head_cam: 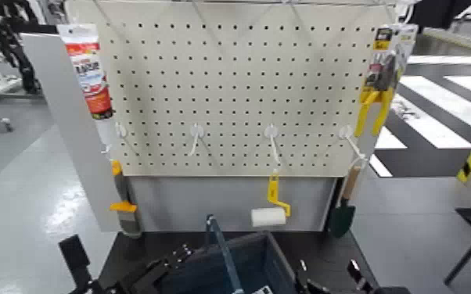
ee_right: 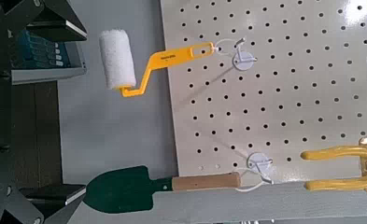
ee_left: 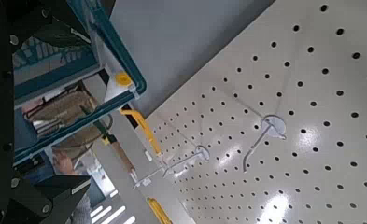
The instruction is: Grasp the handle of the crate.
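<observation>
At the near edge of the head view, the crate [head_cam: 262, 262] sits low and centred directly in front of the robot, with dark arm hardware on both sides of it. The handle [head_cam: 221, 249] stands raised over the crate as a thin bar; its long axis runs from the near edge away toward the pegboard, leaning slightly left. The left gripper [head_cam: 156, 274] lies just beside the crate's left wall, and the right gripper [head_cam: 325, 280] just beside its right wall; the handle appears somewhat nearer the left one. Finger opening cannot be told for either gripper, and neither visibly holds anything. The left wrist view shows the crate's rim [ee_left: 125, 70] close by. The coming grasp is judged to require an inward, upward approach across the bar's axis. Farther off, a paint roller [head_cam: 270, 213] and a trowel [head_cam: 343, 209] hang on the pegboard [head_cam: 239, 86].
</observation>
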{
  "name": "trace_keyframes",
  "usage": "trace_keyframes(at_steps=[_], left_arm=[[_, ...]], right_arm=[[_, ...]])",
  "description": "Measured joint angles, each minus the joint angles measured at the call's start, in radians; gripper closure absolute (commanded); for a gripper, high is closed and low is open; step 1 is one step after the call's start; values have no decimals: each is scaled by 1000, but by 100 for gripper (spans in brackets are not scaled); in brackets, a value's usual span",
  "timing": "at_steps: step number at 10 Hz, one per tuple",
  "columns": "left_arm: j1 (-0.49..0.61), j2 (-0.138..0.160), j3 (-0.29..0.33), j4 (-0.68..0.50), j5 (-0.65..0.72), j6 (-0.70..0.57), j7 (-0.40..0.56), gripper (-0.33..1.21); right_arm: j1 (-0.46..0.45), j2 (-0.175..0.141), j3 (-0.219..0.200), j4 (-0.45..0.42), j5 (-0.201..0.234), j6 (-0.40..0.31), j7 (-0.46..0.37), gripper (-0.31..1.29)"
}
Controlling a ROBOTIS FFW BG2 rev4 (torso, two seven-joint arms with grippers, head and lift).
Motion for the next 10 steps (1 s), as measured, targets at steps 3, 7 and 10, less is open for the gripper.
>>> trace_keyframes(at_steps=[3, 7, 10], left_arm=[[-38, 12, -29, 69, 176, 72, 4, 24], [-125, 35, -89, 188, 338, 169, -5, 24], [-196, 49, -133, 280, 372, 206, -54, 25]], right_arm=[[1, 2, -1, 1, 0, -6, 0, 15], [3, 4, -2, 4, -5, -14, 0, 15], [3, 5, -3, 7, -8, -20, 0, 15]])
